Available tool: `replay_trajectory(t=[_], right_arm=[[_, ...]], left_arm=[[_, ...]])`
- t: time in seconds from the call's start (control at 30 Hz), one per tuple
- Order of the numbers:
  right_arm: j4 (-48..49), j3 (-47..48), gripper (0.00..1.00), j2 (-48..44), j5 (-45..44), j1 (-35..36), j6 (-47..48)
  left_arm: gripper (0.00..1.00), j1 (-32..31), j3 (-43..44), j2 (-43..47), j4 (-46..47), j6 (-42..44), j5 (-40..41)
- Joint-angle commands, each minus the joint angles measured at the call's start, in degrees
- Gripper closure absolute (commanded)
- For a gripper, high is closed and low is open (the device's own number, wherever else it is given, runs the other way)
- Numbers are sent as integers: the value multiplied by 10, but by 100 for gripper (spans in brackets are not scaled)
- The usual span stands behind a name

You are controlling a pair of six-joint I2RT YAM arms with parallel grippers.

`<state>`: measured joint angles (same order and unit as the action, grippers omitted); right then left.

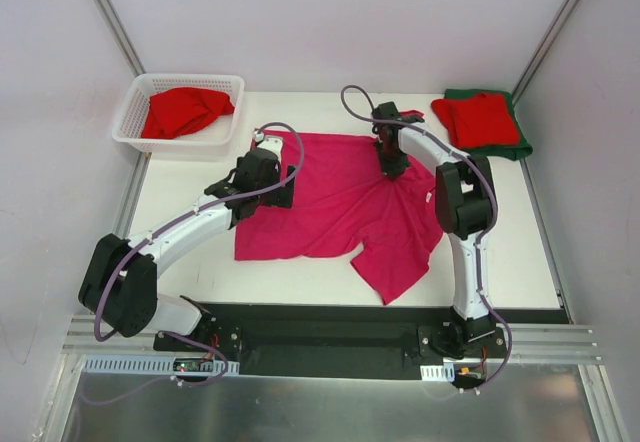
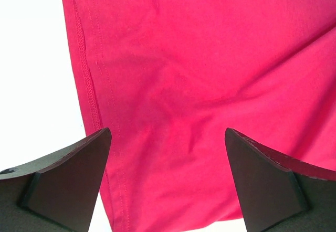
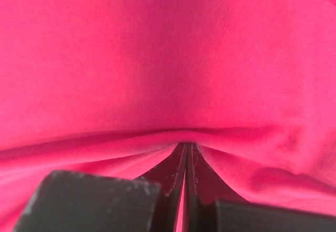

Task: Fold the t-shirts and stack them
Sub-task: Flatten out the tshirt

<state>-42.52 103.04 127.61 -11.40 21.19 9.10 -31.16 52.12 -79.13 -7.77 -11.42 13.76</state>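
The limp, deep pink shirt (image 1: 330,202) lies spread on the counter (image 1: 190,232). The right gripper (image 3: 185,147) has its jaws pinching a fold of it. The left gripper (image 2: 167,133) holds its jaws released above the hem (image 2: 86,85), probably the firmest hold.

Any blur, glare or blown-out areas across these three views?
Top external: evenly lit and sharp, only soft shadows on the table. Left wrist: bare table washed out to white, hem stitching of the pink t-shirt crisp. Right wrist: cloth fills the frame, soft-focus; the fingers blurred.
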Motion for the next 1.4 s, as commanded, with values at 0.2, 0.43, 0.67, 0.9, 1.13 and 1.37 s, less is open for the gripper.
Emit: replay_trajectory(t=[0.2,0.43,0.67,0.9,1.13,1.37], right_arm=[[50,-121,84,-200,34,10,-27],[52,-202,51,-387,39,26,-51],[58,-354,49,-519,97,51,-135],[60,-502,48,-642,60,91,-241],[26,-579,48,-721,31,149,-310],[4,-647,45,-760,9,196,-377]], left_arm=[[9,-4,-16,55,7,-4,-4],[9,-4,-35,120,2,-17,-23],[11,-4,-76,165,-30,-63,-60],[16,-5,-147,216,-30,-116,-68],[17,-5,-174,219,-33,-133,-78],[17,-6,-191,219,-39,-156,-73]])
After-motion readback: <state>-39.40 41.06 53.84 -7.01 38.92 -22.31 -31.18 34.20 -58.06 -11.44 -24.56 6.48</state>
